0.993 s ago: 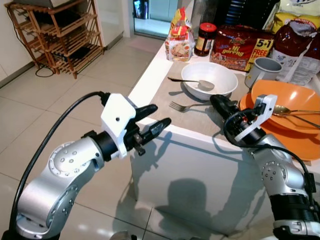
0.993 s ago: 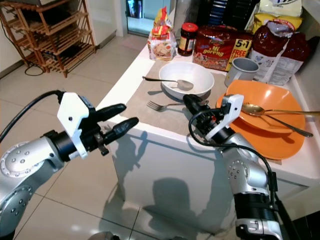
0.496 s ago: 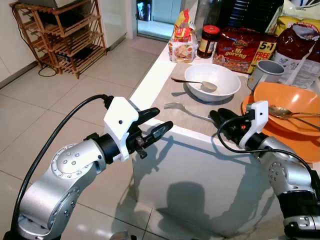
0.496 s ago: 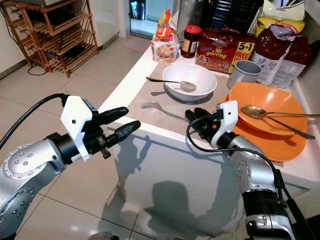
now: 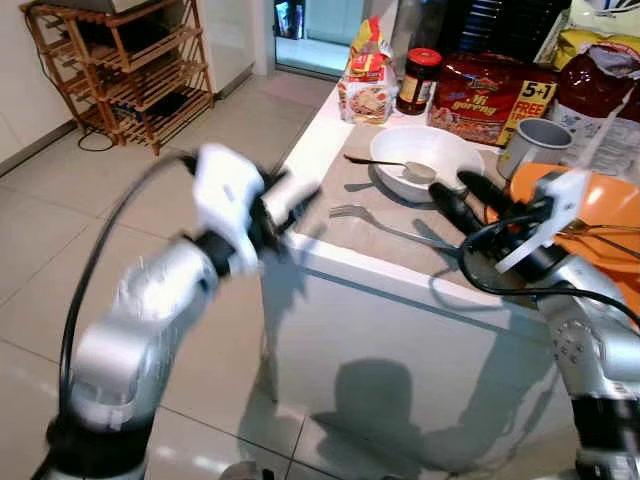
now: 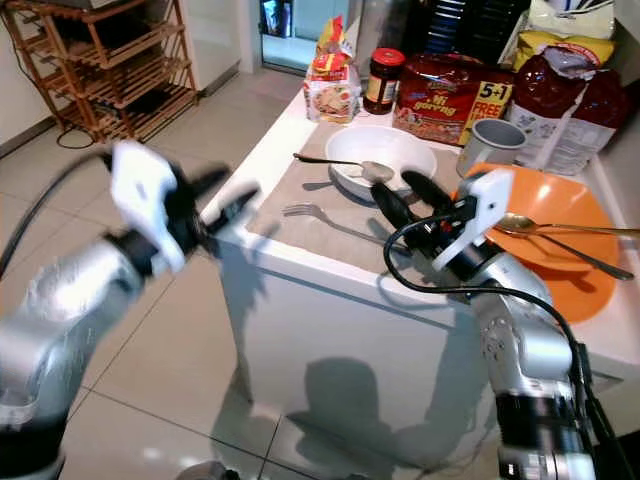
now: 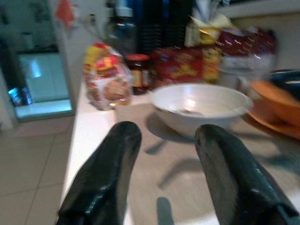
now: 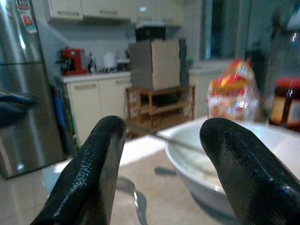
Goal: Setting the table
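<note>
Over the tabletop [image 6: 300,225], right gripper [image 6: 405,200] with jaws apart above fork [image 6: 325,217], near white bowl [image 6: 385,160]; left gripper [image 6: 225,200], blurred, jaws apart at the near left edge.

On the white bench [image 6: 300,265] a silver fork [image 6: 318,214] lies near the front edge, with a white round bowl [image 6: 385,155] holding a metal spoon [image 6: 345,165] just behind it and an orange plastic plate stack [image 6: 560,255] to their right. Behind the bowl stand a snack bag [image 6: 330,85], a dark jar [image 6: 380,80] and a red noodle pack [image 6: 445,95]; a grey mug [image 6: 490,143] sits behind the plates. A wooden slatted rack [image 6: 110,70] stands on the floor, far left.
</note>
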`<state>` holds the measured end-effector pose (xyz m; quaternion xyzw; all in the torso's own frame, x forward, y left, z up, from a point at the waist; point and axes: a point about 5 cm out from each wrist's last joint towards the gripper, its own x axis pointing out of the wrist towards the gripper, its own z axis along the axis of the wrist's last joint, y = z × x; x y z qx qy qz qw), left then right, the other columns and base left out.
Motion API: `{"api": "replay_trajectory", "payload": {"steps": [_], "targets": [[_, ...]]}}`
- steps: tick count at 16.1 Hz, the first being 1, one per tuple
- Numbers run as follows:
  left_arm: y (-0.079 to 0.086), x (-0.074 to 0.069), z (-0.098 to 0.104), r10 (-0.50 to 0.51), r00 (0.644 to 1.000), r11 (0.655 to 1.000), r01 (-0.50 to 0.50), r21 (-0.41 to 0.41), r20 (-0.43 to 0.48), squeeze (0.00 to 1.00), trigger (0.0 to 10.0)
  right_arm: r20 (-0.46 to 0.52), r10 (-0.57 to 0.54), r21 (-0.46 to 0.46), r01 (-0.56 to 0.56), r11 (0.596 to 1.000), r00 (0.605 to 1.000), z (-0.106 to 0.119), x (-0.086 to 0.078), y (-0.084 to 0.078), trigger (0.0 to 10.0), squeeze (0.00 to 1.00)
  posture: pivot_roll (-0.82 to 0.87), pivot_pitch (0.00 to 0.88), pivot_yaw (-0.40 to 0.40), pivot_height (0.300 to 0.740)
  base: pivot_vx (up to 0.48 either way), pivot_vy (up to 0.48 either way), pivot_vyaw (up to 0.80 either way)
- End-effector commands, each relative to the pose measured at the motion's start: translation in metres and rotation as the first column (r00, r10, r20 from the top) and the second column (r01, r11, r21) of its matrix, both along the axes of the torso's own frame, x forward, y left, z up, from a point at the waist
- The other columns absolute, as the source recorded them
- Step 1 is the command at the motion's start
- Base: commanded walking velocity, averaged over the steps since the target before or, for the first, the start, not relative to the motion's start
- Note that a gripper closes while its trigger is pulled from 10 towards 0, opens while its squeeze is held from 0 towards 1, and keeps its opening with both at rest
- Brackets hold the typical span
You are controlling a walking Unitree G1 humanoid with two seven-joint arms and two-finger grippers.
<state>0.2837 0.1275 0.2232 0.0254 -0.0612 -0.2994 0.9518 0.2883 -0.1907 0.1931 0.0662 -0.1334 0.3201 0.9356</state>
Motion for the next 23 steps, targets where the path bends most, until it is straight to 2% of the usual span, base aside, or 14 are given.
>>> {"api": "replay_trajectory", "payload": {"steps": [1,2,3,4,6,7,9,13,18,20,23], "targets": [[0.003,0.004,-0.002,-0.010,1.000,1.000,0.010,-0.018,-0.003,1.00,10.0,0.017,-0.008,0.009,0.007,1.000,1.000,0.007,-0.005,-0.001,10.0,0.00,0.06,0.027,-0.036,0.740,0.000,0.000,0.00],[0.004,0.015,-0.005,-0.053,0.999,0.999,0.053,-0.013,-0.003,1.00,10.0,0.022,0.001,0.020,-0.001,1.000,1.000,0.011,-0.019,0.001,10.0,0.00,0.03,0.023,-0.022,0.740,0.000,0.000,0.00],[0.003,0.030,-0.008,-0.147,0.989,0.987,0.145,-0.076,-0.021,1.00,10.0,-0.006,0.020,0.022,-0.020,1.000,1.000,0.009,-0.035,0.001,10.0,0.00,0.01,0.021,-0.013,0.740,0.000,0.000,0.00],[0.002,0.035,-0.011,-0.188,0.981,0.978,0.184,-0.096,-0.038,1.00,10.0,-0.021,0.021,0.019,-0.020,1.000,1.000,0.006,-0.041,0.001,10.0,0.00,0.00,0.021,-0.006,0.740,0.000,0.000,0.00],[-0.004,0.047,-0.022,-0.313,0.944,0.946,0.301,-0.117,-0.102,1.00,10.0,-0.079,-0.002,0.005,0.002,1.000,0.997,-0.004,-0.059,-0.003,10.0,0.00,-0.04,0.023,0.007,0.740,0.000,0.000,0.00],[-0.005,0.048,-0.024,-0.333,0.937,0.940,0.320,-0.119,-0.107,1.00,10.0,-0.091,-0.005,0.007,0.006,1.000,0.996,-0.005,-0.061,-0.003,10.0,0.00,-0.04,0.022,0.007,0.740,0.000,0.000,0.00],[-0.018,0.065,-0.026,-0.376,0.922,0.925,0.367,-0.099,-0.093,1.00,10.0,-0.145,-0.039,-0.034,0.034,0.999,0.989,-0.015,-0.072,-0.007,10.0,0.00,-0.07,0.026,0.009,0.740,0.000,0.000,0.00],[-0.025,0.089,-0.021,-0.367,0.928,0.930,0.363,-0.061,-0.068,1.00,10.0,-0.147,-0.052,-0.037,0.047,0.998,0.988,-0.009,-0.078,-0.005,10.0,0.00,-0.12,0.034,0.015,0.740,0.000,0.000,0.00],[-0.025,0.102,-0.020,-0.337,0.939,0.941,0.335,-0.039,-0.068,1.00,10.0,-0.155,-0.060,-0.053,0.053,0.997,0.986,-0.006,-0.083,-0.005,10.0,0.00,-0.14,0.044,0.022,0.740,0.000,0.000,0.00],[-0.019,0.108,-0.016,-0.296,0.953,0.955,0.294,-0.049,-0.057,1.00,10.0,-0.158,-0.064,-0.053,0.057,0.997,0.985,-0.004,-0.085,-0.005,10.0,0.00,-0.14,0.053,0.025,0.740,0.000,0.000,0.00],[-0.019,0.109,-0.017,-0.306,0.949,0.952,0.304,-0.045,-0.072,1.00,10.0,-0.162,-0.065,-0.053,0.057,0.997,0.985,-0.005,-0.086,-0.005,10.0,0.00,-0.14,0.055,0.026,0.740,0.000,0.000,0.00]]}}
